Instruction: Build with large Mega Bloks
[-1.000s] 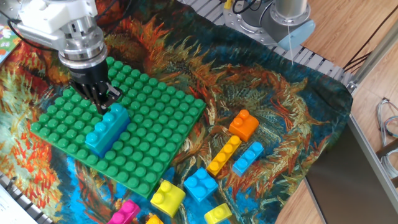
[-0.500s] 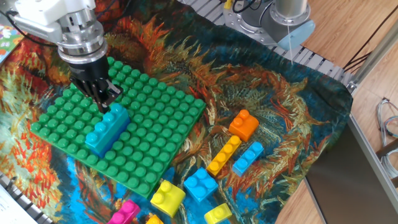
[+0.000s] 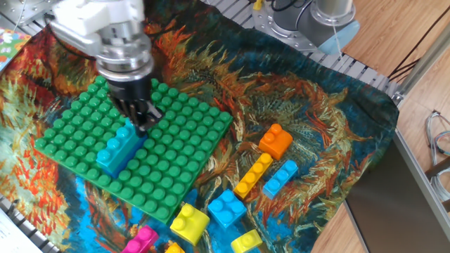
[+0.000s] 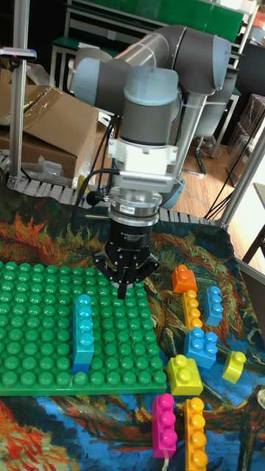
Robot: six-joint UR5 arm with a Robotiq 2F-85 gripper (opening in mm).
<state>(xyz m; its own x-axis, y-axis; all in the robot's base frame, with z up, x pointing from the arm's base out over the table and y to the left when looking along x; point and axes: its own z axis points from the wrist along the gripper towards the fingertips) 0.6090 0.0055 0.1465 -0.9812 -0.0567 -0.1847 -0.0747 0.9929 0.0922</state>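
Pointing straight down, the end effector (image 4: 122, 291) hangs above the green plate (image 4: 44, 294), fingers together.

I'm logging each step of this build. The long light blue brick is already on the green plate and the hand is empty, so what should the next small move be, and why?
Probably lift and swing toward the loose bricks, perhaps the orange brick. The hand hangs shut and empty over the plate, clear of the light blue brick already seated there.
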